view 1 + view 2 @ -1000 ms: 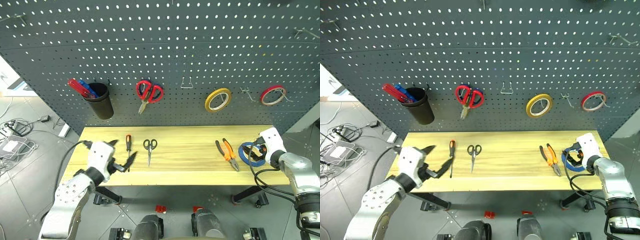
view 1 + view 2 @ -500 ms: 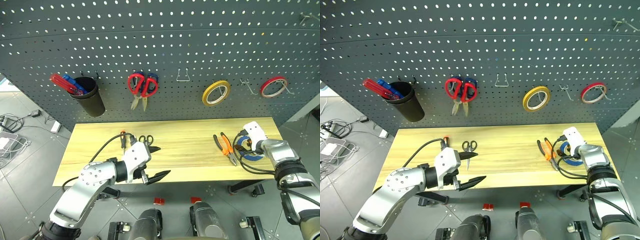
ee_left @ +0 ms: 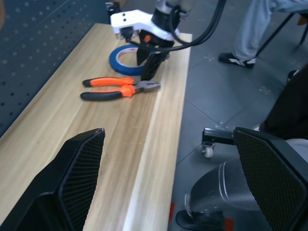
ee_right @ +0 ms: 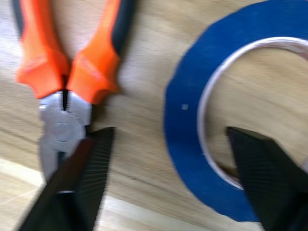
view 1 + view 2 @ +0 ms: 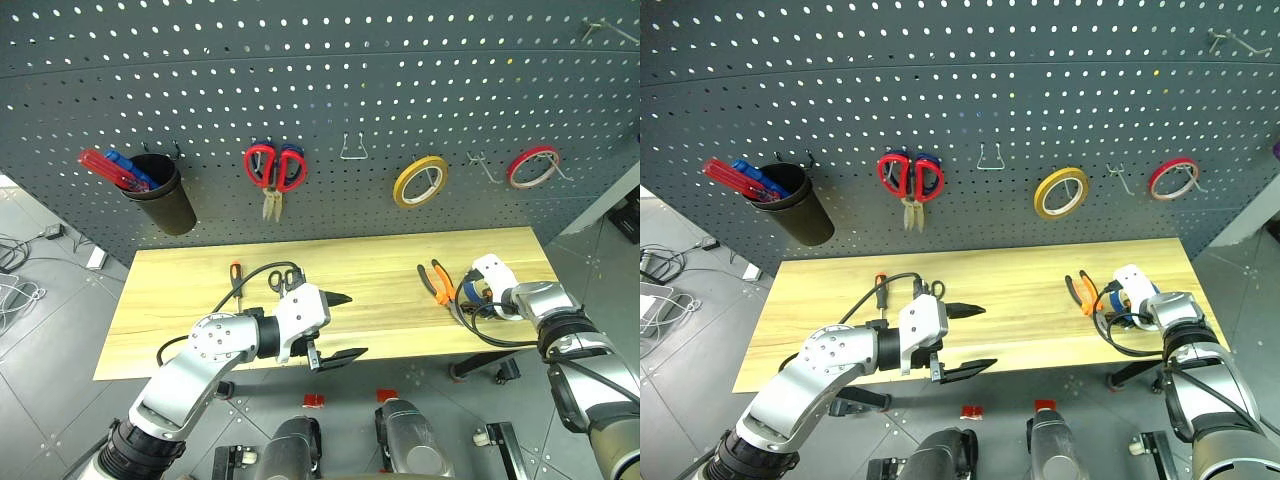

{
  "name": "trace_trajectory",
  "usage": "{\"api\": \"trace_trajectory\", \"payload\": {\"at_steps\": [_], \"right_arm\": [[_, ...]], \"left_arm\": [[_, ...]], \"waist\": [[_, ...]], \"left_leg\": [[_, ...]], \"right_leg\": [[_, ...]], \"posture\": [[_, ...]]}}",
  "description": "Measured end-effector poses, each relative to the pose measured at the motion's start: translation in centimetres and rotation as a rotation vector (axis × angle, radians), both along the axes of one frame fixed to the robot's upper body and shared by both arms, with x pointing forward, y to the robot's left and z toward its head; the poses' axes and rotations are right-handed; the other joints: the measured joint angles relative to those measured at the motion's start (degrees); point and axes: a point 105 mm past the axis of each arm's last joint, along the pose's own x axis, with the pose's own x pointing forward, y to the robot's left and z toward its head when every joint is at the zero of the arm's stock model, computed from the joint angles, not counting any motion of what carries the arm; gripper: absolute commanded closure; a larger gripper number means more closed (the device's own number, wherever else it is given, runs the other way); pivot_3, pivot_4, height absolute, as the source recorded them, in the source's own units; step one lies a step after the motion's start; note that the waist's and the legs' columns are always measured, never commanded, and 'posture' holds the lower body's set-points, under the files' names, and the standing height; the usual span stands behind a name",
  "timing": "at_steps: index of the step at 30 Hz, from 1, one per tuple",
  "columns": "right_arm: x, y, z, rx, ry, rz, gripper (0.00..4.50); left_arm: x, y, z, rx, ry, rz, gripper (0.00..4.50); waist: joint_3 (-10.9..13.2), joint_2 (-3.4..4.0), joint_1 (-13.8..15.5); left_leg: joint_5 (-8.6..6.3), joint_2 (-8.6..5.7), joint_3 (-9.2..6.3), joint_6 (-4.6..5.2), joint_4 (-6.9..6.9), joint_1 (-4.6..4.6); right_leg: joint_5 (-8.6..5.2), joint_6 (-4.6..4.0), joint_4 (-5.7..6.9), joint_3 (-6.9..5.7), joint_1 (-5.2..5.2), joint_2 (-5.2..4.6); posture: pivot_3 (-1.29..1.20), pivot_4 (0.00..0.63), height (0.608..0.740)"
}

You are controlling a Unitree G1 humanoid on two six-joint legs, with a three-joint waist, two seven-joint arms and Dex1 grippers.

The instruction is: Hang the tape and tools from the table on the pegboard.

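The blue tape [image 4: 183, 144] lies flat on the table [image 5: 380, 262] at its right end. My right gripper [image 4: 168, 132] is open and straddles its band, one finger inside the ring and one outside. Touching that outer finger are the orange-handled pliers [image 5: 440, 285], just left of the tape. My left gripper [image 5: 338, 327] is open and empty over the table's front edge, pointing right. Behind it lie the small black scissors [image 5: 283, 280], partly hidden, and the screwdriver [image 5: 236, 272]. The pegboard [image 5: 320, 80] rises behind the table.
On the pegboard hang a black cup of pens [image 5: 160, 195], red-handled scissors [image 5: 273, 168], a yellow tape ring [image 5: 420, 180], a red-and-white ring [image 5: 530, 167] and a bare hook [image 5: 352, 150]. A person's legs [image 3: 260, 24] stand past the table's right end.
My left arm has swung right along the table's front edge, gripper still open. My right gripper has sunk onto the blue tape. The head camera has tilted down.
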Motion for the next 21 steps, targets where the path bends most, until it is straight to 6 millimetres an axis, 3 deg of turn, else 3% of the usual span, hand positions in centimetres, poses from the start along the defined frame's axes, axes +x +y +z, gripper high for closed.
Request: {"api": "trace_trajectory", "payload": {"at_steps": [6,11,15,18,21], "right_arm": [[0.0,0.3,-0.5,-0.011,0.018,-0.003,3.79],[0.1,-0.4,-0.4,-0.078,-0.086,-0.004,3.82],[-1.5,-0.5,0.5,-0.182,-0.253,0.046,3.82],[-2.6,1.1,3.5,-0.255,-0.445,0.094,3.82],[-3.2,4.4,7.1,-0.269,-0.649,0.141,3.82]], "left_arm": [[0.2,-0.4,-0.3,0.002,0.022,-0.031,0.0],[0.6,-0.9,0.2,-0.031,0.009,-0.019,0.0],[1.6,-0.6,0.9,-0.061,-0.025,0.048,0.0],[2.3,-0.7,1.8,-0.098,-0.053,0.077,0.0],[3.0,-1.1,2.8,-0.128,-0.084,0.086,0.0]], "waist": [[-0.1,-0.21,0.0],[-0.2,-0.39,0.1],[-0.1,-0.23,0.6],[-0.1,-0.09,0.1],[-0.1,-0.1,-0.6]], "left_leg": [[0.0,0.03,0.06,0.0,0.04,0.04],[0.0,0.0,0.11,0.0,0.07,0.0],[0.03,-0.03,0.21,-0.06,0.07,-0.25],[0.13,0.01,0.4,-0.22,0.05,-0.64],[0.18,0.16,0.44,-0.32,0.06,-0.67]], "right_leg": [[0.13,0.03,-0.02,0.12,-0.01,0.05],[0.31,0.16,-0.13,0.23,-0.02,0.06],[0.33,0.22,-0.04,0.34,-0.36,0.03],[0.34,0.25,0.14,0.55,-0.89,0.07],[0.38,0.3,0.17,0.63,-0.98,0.26]], "posture": [[-0.31,0.212,0.74],[-0.32,0.21,0.74],[-0.33,0.203,0.74],[-0.34,0.198,0.74],[-0.35,0.19,0.74]]}}
